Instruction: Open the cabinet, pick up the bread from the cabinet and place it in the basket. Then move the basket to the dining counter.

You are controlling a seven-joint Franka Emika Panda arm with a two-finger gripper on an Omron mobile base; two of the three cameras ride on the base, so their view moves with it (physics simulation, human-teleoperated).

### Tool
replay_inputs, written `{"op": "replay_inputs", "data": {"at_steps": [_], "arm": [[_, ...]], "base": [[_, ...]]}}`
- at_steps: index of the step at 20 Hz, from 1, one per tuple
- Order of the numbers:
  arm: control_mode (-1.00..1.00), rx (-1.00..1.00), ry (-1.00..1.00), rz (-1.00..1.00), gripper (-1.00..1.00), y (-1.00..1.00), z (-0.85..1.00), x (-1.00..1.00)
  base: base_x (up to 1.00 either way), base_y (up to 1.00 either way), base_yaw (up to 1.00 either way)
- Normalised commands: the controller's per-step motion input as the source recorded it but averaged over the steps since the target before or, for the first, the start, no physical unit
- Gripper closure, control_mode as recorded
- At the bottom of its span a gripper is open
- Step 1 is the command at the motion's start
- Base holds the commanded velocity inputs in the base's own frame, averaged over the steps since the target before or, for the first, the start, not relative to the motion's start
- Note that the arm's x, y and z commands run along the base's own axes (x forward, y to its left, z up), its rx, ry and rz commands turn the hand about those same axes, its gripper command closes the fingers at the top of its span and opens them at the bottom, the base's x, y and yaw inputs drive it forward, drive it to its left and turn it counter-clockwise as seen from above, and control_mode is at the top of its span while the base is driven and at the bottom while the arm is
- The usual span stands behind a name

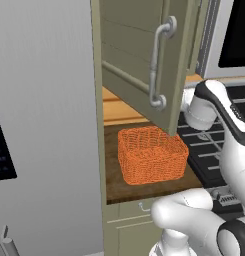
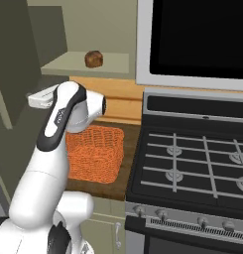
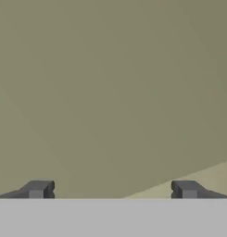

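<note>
My gripper (image 3: 112,190) faces a flat cabinet (image 1: 139,55) panel, jaws wide. The door swings out above the basket (image 1: 152,155), which sits on the counter (image 1: 114,175) left of the stove (image 2: 192,158). Bread (image 2: 94,58) rests on the shelf, above and behind the basket.

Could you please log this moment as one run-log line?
cabinet door: open | bread: on shelf | basket: on counter | gripper: open, holding nothing

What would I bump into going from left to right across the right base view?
Open olive-beige cabinet door → small brown roundish bread on the cabinet shelf → black gas stove with grey grates.
</note>
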Motion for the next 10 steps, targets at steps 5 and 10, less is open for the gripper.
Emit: {"op": "replay_inputs", "data": {"at_steps": [5, 10], "arm": [[-1.0, 0.08, 0.0, 0.01, -1.0, 0.59, 0.38, -0.56], [-1.0, 0.04, 0.0, 0.0, -1.0, 0.16, 0.42, -0.32]], "base": [[0.0, 0.0, 0.0], [0.0, 0.0, 0.0]]}}
